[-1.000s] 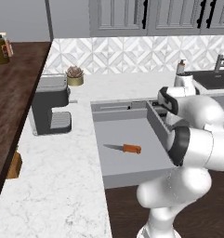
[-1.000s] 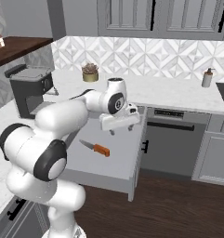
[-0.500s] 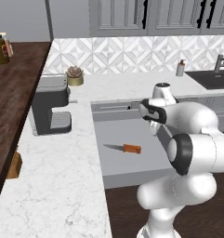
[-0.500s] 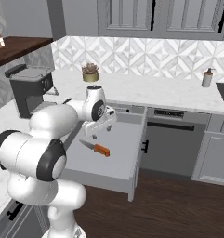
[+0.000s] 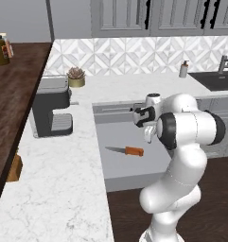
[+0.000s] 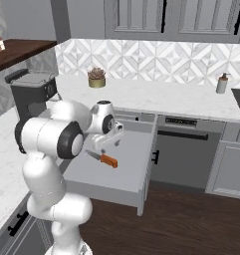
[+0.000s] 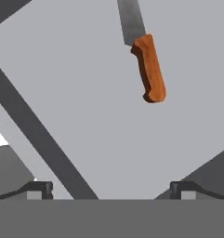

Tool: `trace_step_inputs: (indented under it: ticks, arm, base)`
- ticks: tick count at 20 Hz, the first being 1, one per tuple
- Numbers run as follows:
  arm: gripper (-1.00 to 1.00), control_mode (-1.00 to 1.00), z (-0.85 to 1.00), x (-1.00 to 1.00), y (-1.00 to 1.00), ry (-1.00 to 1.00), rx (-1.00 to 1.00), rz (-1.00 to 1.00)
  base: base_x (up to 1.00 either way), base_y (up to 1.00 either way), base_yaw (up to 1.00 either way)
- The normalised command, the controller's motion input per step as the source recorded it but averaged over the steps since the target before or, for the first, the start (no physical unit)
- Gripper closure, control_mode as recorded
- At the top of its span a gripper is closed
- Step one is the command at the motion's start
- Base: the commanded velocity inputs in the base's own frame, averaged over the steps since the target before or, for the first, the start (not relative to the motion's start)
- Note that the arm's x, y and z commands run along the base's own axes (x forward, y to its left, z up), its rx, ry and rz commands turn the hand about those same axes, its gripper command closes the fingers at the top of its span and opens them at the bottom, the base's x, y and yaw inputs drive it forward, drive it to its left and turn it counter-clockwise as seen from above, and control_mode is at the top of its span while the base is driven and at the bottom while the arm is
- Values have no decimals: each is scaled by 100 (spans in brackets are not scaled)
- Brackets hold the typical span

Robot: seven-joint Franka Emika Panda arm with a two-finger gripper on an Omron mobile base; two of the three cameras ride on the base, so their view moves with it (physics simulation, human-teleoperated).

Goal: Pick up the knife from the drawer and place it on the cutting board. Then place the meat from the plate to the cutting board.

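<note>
The knife (image 5: 127,151), with its orange-brown handle and short silver blade, lies flat on the grey bottom of the open drawer (image 5: 119,134). My gripper (image 5: 139,117) hangs open above the drawer, a little behind and to the right of the knife, with nothing between its fingers. From the right base the gripper (image 6: 101,145) hovers just over the knife (image 6: 104,159). In the hand view the knife (image 7: 148,68) lies ahead, apart from the open gripper (image 7: 111,190), on the drawer floor (image 7: 85,107). The cutting board, the meat and the plate are out of view.
A dark coffee machine (image 5: 51,111) and a small potted plant (image 5: 76,77) stand on the marble counter left of the drawer. A soap bottle (image 5: 183,69) stands by the sink (image 5: 214,79). A dishwasher front (image 6: 183,149) adjoins the drawer's right side.
The hand has swung left from the drawer's back right corner and come lower, closer over the knife. The knife has not moved.
</note>
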Motion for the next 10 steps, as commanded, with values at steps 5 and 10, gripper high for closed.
trace_step_inputs:
  ticks: [5,10]
  arm:
    - [-100,-100,-42,22,14,4,10,2]
    - [-100,-100,-59,10,40,2,4,5]
  base:
    - [0,0,0]
    - [0,0,0]
